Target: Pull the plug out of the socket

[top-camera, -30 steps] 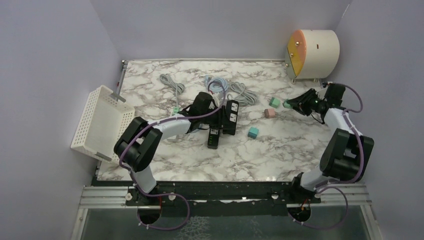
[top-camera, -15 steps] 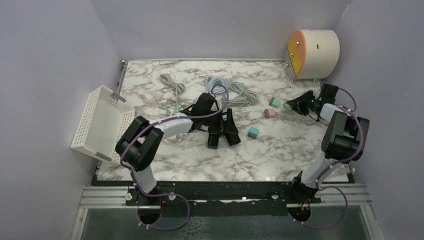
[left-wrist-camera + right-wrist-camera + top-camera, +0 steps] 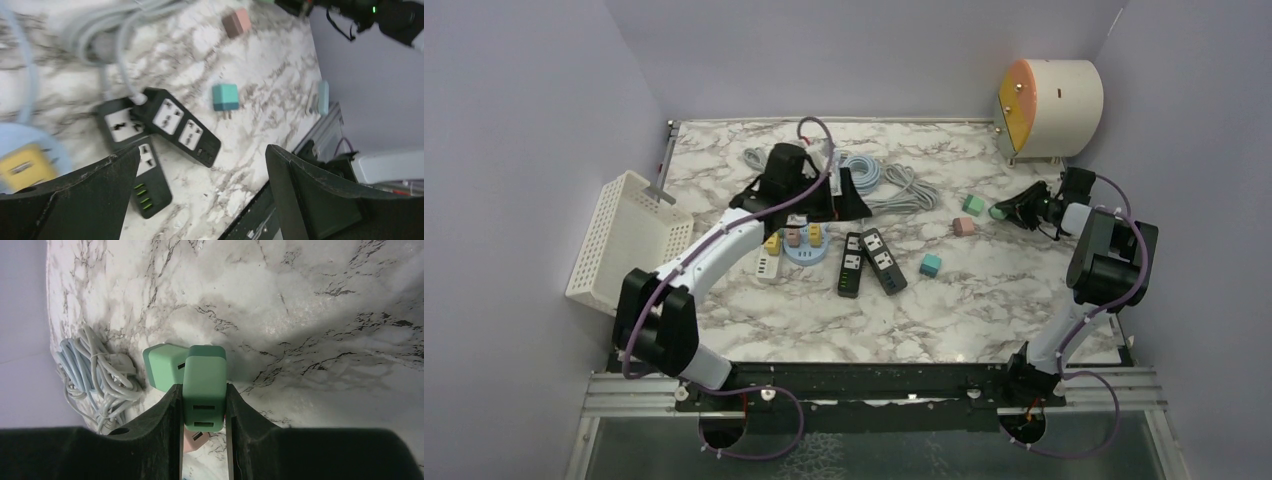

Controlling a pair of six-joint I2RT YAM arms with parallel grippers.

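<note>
Marble tabletop (image 3: 1004, 300). R gripper (image 3: 202, 390) clamped on green plug (image 3: 204, 367), held low nr far-right edge, well apart from black power strips (image 3: 869, 262). L gripper (image 3: 202, 150) wide open, empty. It has swung back-left off the strips, uncovering them. Sockets look bare, so pull prob. done. Plug: squarish, mint, two slots showing.

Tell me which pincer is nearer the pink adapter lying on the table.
Right. The right pincer, shut on a green plug, is just right of the pink adapter; the left pincer, open, is farther off, just behind the black power strips.
</note>
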